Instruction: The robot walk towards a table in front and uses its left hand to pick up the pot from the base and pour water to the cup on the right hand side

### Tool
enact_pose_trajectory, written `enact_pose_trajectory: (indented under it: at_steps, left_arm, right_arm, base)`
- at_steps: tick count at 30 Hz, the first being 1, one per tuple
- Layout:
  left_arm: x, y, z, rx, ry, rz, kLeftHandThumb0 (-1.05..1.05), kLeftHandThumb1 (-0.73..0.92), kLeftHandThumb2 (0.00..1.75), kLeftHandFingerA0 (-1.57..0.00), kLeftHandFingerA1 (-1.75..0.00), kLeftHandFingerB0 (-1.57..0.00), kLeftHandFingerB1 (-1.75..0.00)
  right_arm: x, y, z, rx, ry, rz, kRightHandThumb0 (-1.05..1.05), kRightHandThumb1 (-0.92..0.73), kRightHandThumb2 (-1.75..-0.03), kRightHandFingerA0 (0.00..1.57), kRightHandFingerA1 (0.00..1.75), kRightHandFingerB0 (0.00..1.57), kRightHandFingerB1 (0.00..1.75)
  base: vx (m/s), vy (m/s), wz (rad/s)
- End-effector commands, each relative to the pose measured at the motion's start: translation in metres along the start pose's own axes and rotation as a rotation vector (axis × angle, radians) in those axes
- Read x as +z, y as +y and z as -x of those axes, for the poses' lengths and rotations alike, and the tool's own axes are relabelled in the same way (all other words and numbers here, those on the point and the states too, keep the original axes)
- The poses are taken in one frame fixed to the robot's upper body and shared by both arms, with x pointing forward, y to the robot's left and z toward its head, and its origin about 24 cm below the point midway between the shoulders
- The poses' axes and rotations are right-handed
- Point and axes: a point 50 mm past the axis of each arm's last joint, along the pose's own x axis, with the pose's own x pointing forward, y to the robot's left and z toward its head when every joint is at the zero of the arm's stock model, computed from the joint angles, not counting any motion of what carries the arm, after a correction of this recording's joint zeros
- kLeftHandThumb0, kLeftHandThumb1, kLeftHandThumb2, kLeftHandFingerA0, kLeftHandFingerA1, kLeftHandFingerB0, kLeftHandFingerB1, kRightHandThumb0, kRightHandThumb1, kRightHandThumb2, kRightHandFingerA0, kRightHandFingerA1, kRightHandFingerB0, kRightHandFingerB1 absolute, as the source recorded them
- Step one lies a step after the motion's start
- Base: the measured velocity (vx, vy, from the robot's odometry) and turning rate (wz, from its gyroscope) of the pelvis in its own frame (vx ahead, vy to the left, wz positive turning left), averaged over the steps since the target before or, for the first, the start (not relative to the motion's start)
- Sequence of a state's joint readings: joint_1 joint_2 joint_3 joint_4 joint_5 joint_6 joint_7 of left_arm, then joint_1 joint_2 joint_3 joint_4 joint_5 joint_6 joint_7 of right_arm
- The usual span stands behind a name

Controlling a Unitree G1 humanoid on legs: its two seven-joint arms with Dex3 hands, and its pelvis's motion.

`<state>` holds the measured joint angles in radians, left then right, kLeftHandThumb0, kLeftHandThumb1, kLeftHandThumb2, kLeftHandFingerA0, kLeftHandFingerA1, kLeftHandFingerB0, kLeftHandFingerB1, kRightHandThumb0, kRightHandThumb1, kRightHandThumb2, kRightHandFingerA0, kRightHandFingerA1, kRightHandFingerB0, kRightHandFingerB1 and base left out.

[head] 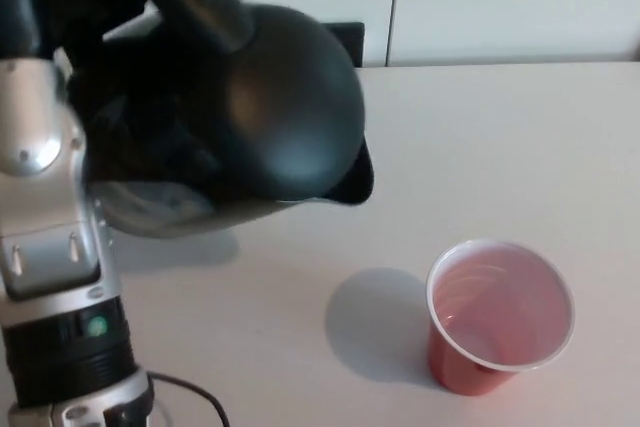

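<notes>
- Pot (pixel 270 112), dark and rounded, is held in the air at upper left of the head view, clear of the surface (pixel 520 137)
- Its spout (pixel 352 175) points to the lower right, on the side away from the left robot hand (pixel 110 77)
- Pot body tilts well over toward the spout; its silvery lower band (pixel 160 212) shows along the underside
- The left robot hand is black against the black pot at far left, and it looks to be grasping the pot at the handle side, though single fingers cannot be made out
- Below the robot hand, the silver wrist (pixel 45 197) and a black collar with a green light (pixel 95 326) run down to the bottom-left corner
- A thin black cable (pixel 185 392) curls on the surface just beside that collar
- Red cup (pixel 498 315) with a white rim stands upright on the surface, well to the lower right of the robot hand and below and to the right of the spout, apart from the pot
- Inside of the cup looks pale pink; whether it holds water cannot be told
- Cup shadow (pixel 375 322) lies on the surface on the side nearer the robot hand
- White wall panels (pixel 500 2) rise beyond the surface's far edge
- The right robot hand does not show
</notes>
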<state>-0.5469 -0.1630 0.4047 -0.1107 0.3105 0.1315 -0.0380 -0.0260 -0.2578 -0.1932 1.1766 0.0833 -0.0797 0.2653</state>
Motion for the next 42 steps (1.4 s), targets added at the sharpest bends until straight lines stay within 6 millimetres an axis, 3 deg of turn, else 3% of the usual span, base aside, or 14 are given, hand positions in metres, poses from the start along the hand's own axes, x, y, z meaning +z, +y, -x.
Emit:
enact_pose_trajectory:
  at_steps: [1,6,12,16,17,21,23,24,26,32,33,34,38,42]
  left_arm:
    - [-0.075,0.004,0.035,0.034,0.551,0.559,-0.07,0.68,0.79,-0.97,-1.53,-0.85,-1.0]
    - [-0.083,-0.004,0.045,-0.009,0.608,0.593,-0.09,0.69,0.78,-0.96,-1.56,-0.82,-1.01]
    - [-0.097,-0.013,0.055,-0.109,0.686,0.649,-0.09,0.7,0.74,-1.14,-1.31,-0.9,-1.0]
    - [-0.103,-0.017,0.06,-0.156,0.723,0.665,-0.12,0.7,0.7,-1.14,-1.31,-0.88,-0.99]
    - [-0.105,-0.019,0.063,-0.17,0.744,0.661,-0.12,0.69,0.62,-1.09,-1.36,-0.81,-0.93]
    - [-0.107,-0.021,0.066,-0.189,0.777,0.651,-0.12,0.69,0.61,-1.08,-1.36,-0.8,-0.91]
    - [-0.109,-0.023,0.069,-0.253,0.767,0.644,-0.17,0.67,0.62,-1.01,-1.37,-0.83,-0.69]
    - [-0.11,-0.023,0.07,-0.267,0.762,0.623,-0.17,0.67,0.62,-1.01,-1.37,-0.83,-0.69]
    - [-0.109,-0.025,0.07,-0.274,0.75,0.598,-0.22,0.64,0.59,-1.03,-1.17,-0.84,-0.55]
    - [-0.106,-0.025,0.068,-0.299,0.734,0.589,-0.25,0.65,0.59,-0.97,-1.19,-0.78,-0.49]
    - [-0.104,-0.026,0.067,-0.301,0.728,0.592,-0.26,0.67,0.6,-0.99,-1.13,-0.77,-0.48]
    - [-0.102,-0.026,0.067,-0.306,0.72,0.596,-0.28,0.67,0.61,-1.06,-0.84,-0.62,-0.41]
    - [-0.096,-0.027,0.065,-0.363,0.671,0.608,-0.32,0.66,0.61,-1.04,-0.61,-0.57,-0.39]
    - [-0.091,-0.029,0.064,-0.381,0.652,0.635,-0.32,0.64,0.6,-1.01,-0.69,-0.61,-0.4]
  right_arm:
    - [-0.02,-0.003,0.006,0.017,0.046,-0.02,-0.47,-0.67,-0.59,0.57,0.63,0.48,0.5]
    - [-0.021,-0.005,0.006,0.012,0.055,-0.023,-0.47,-0.67,-0.58,0.55,0.63,0.49,0.51]
    - [-0.016,-0.004,0.005,0.021,0.039,-0.018,-0.49,-0.69,-0.59,0.56,0.65,0.47,0.5]
    - [-0.013,-0.004,0.004,0.016,0.038,-0.038,-0.48,-0.68,-0.59,0.55,0.66,0.47,0.5]
    - [-0.012,-0.003,0.003,0.014,0.037,-0.051,-0.47,-0.68,-0.59,0.56,0.68,0.49,0.53]
    - [-0.009,-0.003,0.002,0.013,0.031,-0.05,-0.47,-0.69,-0.59,0.57,0.69,0.49,0.53]
    - [-0.006,-0.002,0.001,0.012,0.024,-0.039,-0.48,-0.68,-0.6,0.58,0.62,0.47,0.48]
    - [-0.005,-0.002,0.001,0.012,0.023,-0.037,-0.48,-0.68,-0.6,0.58,0.62,0.47,0.48]
    - [-0.003,-0.002,0.0,0.011,0.017,-0.035,-0.47,-0.7,-0.6,0.6,0.64,0.48,0.48]
    - [0.0,-0.002,0.0,0.021,0.002,-0.026,-0.47,-0.7,-0.61,0.59,0.66,0.46,0.48]
    - [0.0,-0.002,0.0,0.022,0.0,-0.024,-0.47,-0.7,-0.59,0.58,0.64,0.46,0.47]
    - [0.001,-0.002,0.0,0.022,0.002,-0.024,-0.46,-0.69,-0.6,0.59,0.64,0.46,0.48]
    - [0.003,-0.002,0.0,0.023,-0.001,-0.022,-0.46,-0.69,-0.59,0.58,0.64,0.47,0.49]
    - [0.003,-0.003,0.0,0.03,-0.007,-0.021,-0.46,-0.7,-0.59,0.57,0.64,0.46,0.49]
  base:
    - [0.0,0.0,0.0]
    - [0.0,0.0,0.0]
    - [0.0,0.0,0.0]
    - [0.0,0.0,0.0]
    - [0.0,0.0,0.0]
    - [0.0,0.0,0.0]
    - [0.0,0.0,0.0]
    - [0.0,0.0,0.0]
    - [0.0,0.0,0.0]
    - [0.0,0.0,0.0]
    - [0.0,0.0,0.0]
    - [0.0,0.0,0.0]
    - [0.0,0.0,0.0]
    - [0.0,0.0,0.0]
